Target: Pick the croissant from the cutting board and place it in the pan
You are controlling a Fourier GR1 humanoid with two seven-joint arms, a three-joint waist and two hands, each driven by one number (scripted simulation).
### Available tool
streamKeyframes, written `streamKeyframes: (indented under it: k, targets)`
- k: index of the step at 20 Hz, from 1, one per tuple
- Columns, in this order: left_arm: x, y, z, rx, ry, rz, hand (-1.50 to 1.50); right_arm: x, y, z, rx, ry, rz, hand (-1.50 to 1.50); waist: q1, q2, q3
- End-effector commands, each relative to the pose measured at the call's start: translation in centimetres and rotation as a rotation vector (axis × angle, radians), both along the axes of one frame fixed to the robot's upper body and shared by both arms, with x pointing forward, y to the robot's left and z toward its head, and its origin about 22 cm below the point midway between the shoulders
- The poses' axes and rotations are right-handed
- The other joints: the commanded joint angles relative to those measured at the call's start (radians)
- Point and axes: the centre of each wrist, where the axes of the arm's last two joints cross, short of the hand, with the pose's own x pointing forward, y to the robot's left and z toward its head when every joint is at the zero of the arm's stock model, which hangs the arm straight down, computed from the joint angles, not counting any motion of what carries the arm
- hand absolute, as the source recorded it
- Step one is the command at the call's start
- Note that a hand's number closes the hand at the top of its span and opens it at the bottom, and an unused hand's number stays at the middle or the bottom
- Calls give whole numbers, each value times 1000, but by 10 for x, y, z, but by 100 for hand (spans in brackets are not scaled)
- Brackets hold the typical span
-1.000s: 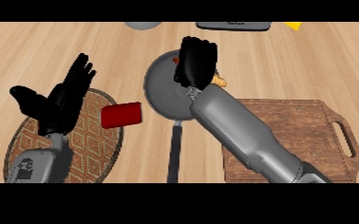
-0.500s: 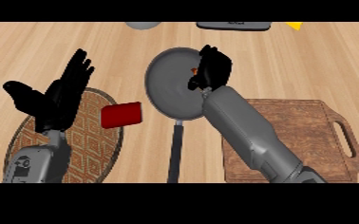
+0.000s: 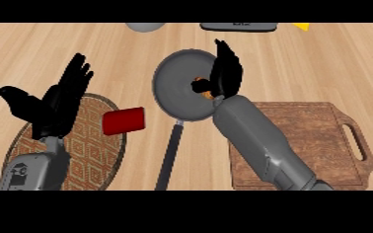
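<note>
Over the grey pan [image 3: 178, 86], the right hand [image 3: 227, 74] has let go of a golden-brown croissant [image 3: 204, 88].

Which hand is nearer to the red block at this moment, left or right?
Left. The left hand rests open just left of the red block, above the woven mat. The right hand is farther off, over the pan, beside the croissant.

A golden-brown croissant [image 3: 207, 92] sits inside the round grey pan [image 3: 178, 86], left of the brown cutting board [image 3: 320, 138].
</note>
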Motion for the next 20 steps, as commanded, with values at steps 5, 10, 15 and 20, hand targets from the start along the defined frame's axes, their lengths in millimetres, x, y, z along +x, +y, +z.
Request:
streamKeyframes:
  k: [5, 10, 15, 20]
  targets:
    - [-6, 23, -12, 8, 23, 51, 0, -28, -20, 6, 374, -197, -64, -150, -47, -10, 0]
    - [-21, 23, -4, 8, 23, 66, 0, -98, -45, -6, 477, -256, 25, -150, -59, -20, 0]
    - [-12, -4, 13, -8, 19, 52, 0, -146, -87, 3, 564, -262, 131, -150, -53, -14, 1]
    - [-10, 11, -6, 18, 6, 50, 0, -198, -115, 8, 530, -289, 130, -150, -46, -10, -1]
